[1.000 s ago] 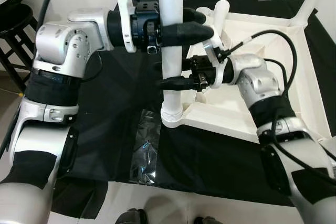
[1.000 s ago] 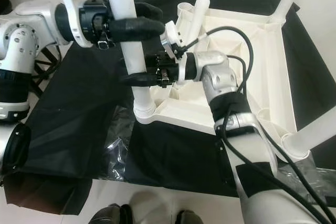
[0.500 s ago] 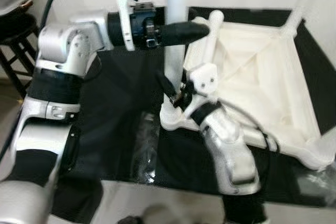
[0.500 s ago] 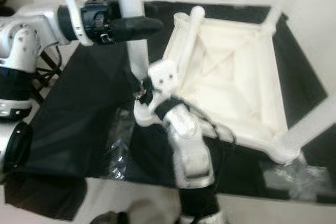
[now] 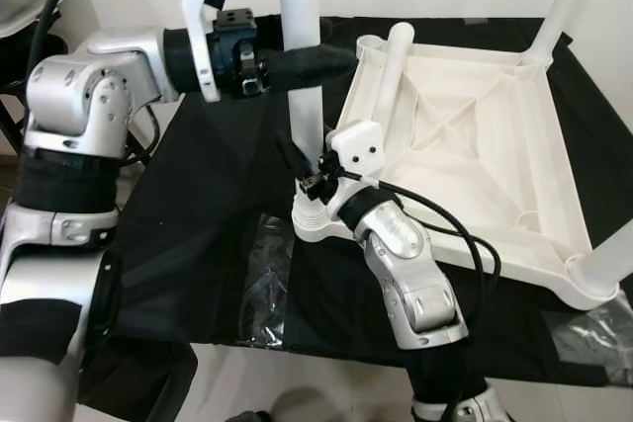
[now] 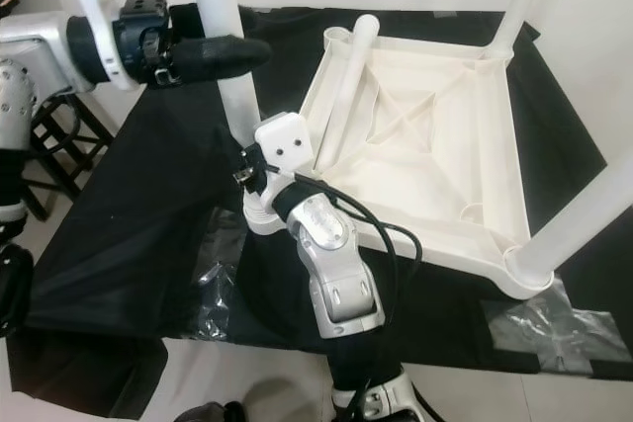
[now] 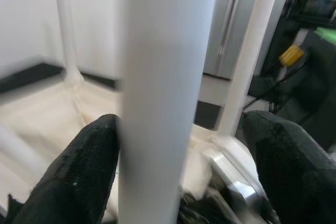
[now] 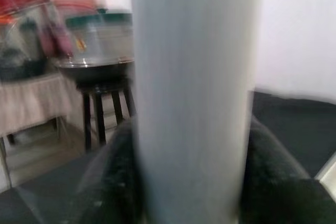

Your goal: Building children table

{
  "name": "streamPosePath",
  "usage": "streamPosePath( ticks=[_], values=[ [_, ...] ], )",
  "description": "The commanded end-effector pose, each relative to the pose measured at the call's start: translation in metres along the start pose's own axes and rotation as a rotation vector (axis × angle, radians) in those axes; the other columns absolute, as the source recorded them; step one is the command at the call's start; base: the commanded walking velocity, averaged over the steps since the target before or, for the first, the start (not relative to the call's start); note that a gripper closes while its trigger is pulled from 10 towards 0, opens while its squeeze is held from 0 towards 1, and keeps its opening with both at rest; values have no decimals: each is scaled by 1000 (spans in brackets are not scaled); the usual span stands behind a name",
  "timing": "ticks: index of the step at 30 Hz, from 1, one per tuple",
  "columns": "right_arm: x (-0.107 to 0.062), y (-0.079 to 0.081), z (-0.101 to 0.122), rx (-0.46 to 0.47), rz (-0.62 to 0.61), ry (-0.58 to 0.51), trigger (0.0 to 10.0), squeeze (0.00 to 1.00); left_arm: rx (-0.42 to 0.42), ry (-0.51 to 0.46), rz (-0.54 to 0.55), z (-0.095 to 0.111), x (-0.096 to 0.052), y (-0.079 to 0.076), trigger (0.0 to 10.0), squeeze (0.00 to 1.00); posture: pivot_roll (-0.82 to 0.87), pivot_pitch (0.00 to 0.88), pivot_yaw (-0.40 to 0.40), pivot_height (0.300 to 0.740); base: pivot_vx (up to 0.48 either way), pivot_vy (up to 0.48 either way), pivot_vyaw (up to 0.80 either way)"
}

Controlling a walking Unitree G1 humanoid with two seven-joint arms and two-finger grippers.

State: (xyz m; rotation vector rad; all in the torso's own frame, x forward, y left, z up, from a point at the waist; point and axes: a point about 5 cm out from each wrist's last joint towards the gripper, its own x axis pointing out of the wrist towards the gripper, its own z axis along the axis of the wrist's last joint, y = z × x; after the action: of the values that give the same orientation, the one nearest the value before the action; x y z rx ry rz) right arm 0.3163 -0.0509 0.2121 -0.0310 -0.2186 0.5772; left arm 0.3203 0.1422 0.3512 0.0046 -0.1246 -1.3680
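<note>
- Black sheet [image 5: 213,195] — spread over a table under the whole assembly; crumpled clear plastic wrap [image 5: 265,284] lies on it near the front edge.
- White children's table top [image 6: 435,165] — upside down on the black sheet, ribbed underside facing up. Legs stand upright in the far right corner [image 6: 516,2] and the near right corner [image 6: 579,219].
- Upright white leg [image 5: 302,76] — seated in the near left corner socket [image 5: 315,222] of the table top, roughly vertical.
- Loose white leg [image 5: 388,76] — lies slanted along the table top's left edge, one end at the far left corner.
- Left gripper [image 5: 297,61] — high on the upright leg; left wrist view shows the black fingers [image 7: 89,163] spread to either side of the leg, one touching it, the other apart from it.
- Right gripper [image 5: 302,170] — low on the same leg, just above the socket; right wrist view shows the fingers [image 8: 115,182] pinching the leg from both sides.
- Dark stool [image 6: 59,140] — beyond the sheet on the robot's left.
</note>
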Motion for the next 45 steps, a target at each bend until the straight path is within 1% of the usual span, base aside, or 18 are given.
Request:
streamPosePath(
  ticks=[1, 3, 4, 10, 11, 12, 15, 16, 19, 22, 23, 26, 27, 30, 31, 34, 35, 45],
  values=[
    [-8, -17, -23, 82, -62, 110, 10000, 1000, -19, 17, -21, -3, -10, -6, 10000, 0, 114, 172, 13, 740, 0, 0, 0],
    [-10, -14, -15, 92, -60, 94, 10000, 1000, -37, 9, 8, -6, -22, -7, 10000, 0, 114, 173, 10, 740, 0, 0, 0],
    [-13, -11, -1, 119, 0, 52, 10000, 1000, -63, -7, 44, -9, -42, -12, 10000, 0, 118, 171, 6, 740, 0, 0, 0],
    [-12, -21, 12, 89, 128, -12, 10000, 1000, -103, -18, 39, -8, -61, -22, 10000, 0, 123, 170, 4, 740, 0, 0, 0],
    [-10, -29, 16, 65, 231, -22, 10000, 392, -105, 3, 80, -13, -72, -23, 10000, 0, 128, 168, 1, 740, 0, 0, 0],
    [-9, -36, 20, 40, 359, -24, 10000, 0, -114, 27, 135, -23, -82, -25, 10000, 0, 133, 170, -4, 740, 0, 0, 0],
    [-9, -42, 22, 26, 440, -25, 10000, 0, -119, 45, 173, -30, -88, -27, 10000, 0, 133, 170, -4, 740, 0, 0, 0],
    [-10, -46, 24, 11, 578, -8, 10000, 0, -125, 72, 225, -42, -95, -30, 10000, 0, 139, 169, -11, 740, 0, 0, 0],
    [-10, -46, 24, 11, 578, -8, 10000, 0, -125, 72, 225, -42, -95, -30, 10000, 0, 139, 169, -11, 740, 0, 0, 0],
    [-5, -51, 26, 29, 767, 46, 10000, 0, -131, 142, 337, -77, -100, -41, 10000, 0, 162, 172, -28, 740, 0, 0, 0],
    [0, -54, 27, 54, 832, 72, 8235, 0, -135, 173, 399, -98, -99, -50, 10000, 0, 163, 173, -29, 740, 0, 0, 0],
    [6, -57, 28, 67, 855, 88, 8157, 0, -136, 205, 434, -115, -96, -60, 10000, 0, 167, 175, -30, 740, 0, 0, 0],
    [13, -62, 28, 96, 914, 116, 0, 0, -144, 246, 471, -144, -86, -85, 10000, 0, 165, 182, -34, 740, 0, 0, 0],
    [13, -66, 27, 103, 941, 135, 0, 0, -132, 271, 485, -158, -79, -101, 10000, 0, 169, 186, -38, 740, 0, 0, 0],
    [13, -68, 26, 100, 949, 144, 0, 0, -138, 256, 484, -161, -75, -110, 4902, 0, 170, 187, -38, 740, 0, 0, 0],
    [12, -70, 26, 96, 957, 149, 0, 0, -144, 243, 484, -162, -72, -116, 4902, 0, 167, 189, -37, 740, 0, 0, 0],
    [8, -73, 22, 100, 946, 157, 0, 0, -141, 239, 491, -165, -70, -124, 0, 0, 156, 199, -39, 740, 0, 0, 0],
    [-10, -81, 7, 99, 835, 171, 0, 0, -113, 219, 501, -170, -63, -140, 0, 0, 144, 215, -35, 740, 0, 0, 0]
  ],
)
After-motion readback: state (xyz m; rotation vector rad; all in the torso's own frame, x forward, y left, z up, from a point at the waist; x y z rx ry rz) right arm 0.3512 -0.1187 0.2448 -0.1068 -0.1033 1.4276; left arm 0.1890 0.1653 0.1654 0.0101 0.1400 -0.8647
